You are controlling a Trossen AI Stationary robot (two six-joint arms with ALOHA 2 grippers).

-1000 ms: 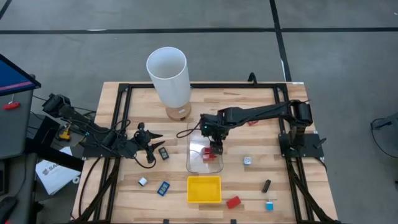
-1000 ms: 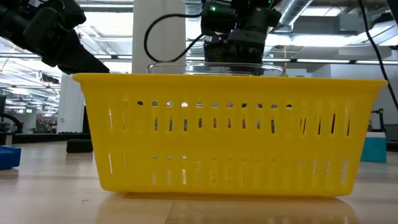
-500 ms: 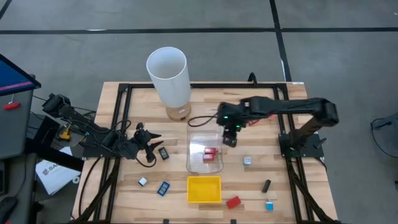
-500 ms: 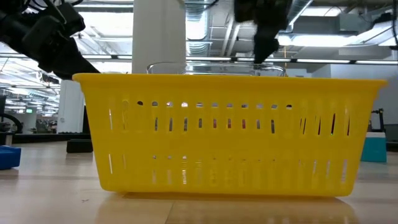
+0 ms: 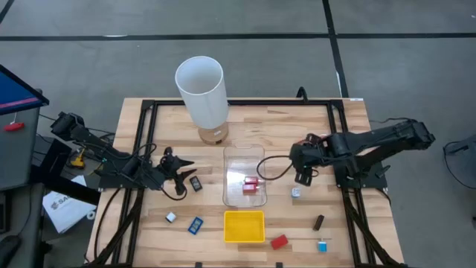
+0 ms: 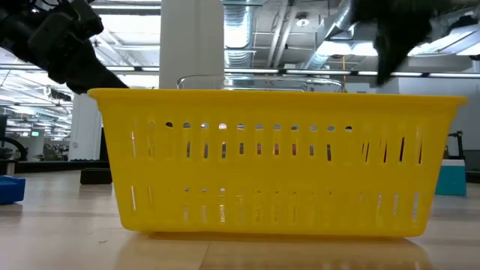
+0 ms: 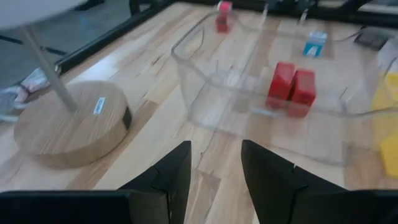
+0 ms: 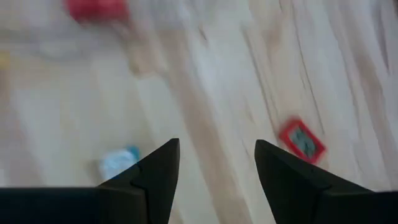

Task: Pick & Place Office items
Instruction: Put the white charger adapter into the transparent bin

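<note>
Two red office items (image 5: 251, 182) lie side by side on the floor of the clear bin (image 5: 232, 158), also in the left wrist view (image 7: 291, 88). More small pieces lie loose on the table: a black one (image 5: 195, 183), a white one (image 5: 170, 217), a blue one (image 5: 195, 224), a silver-white one (image 5: 296, 192), a black one (image 5: 318, 222), a red one (image 5: 279, 241) and a light-blue one (image 5: 322, 246). My right gripper (image 5: 303, 176) hangs open and empty right of the bin, above the silver-white piece. My left gripper (image 5: 186, 165) waits open left of the bin, pointing at it.
A yellow slotted tray (image 5: 244, 225) stands in front of the clear bin and fills the low view (image 6: 277, 161). A tall white cylinder (image 5: 201, 89) on a round wooden base (image 7: 68, 121) stands at the far left of the bin. A black frame (image 5: 141, 149) rims the table.
My right gripper has risen from inside the clear bin and swung toward the table's right edge, tipping less steeply downward. The two red pieces stay on the bin's floor.
</note>
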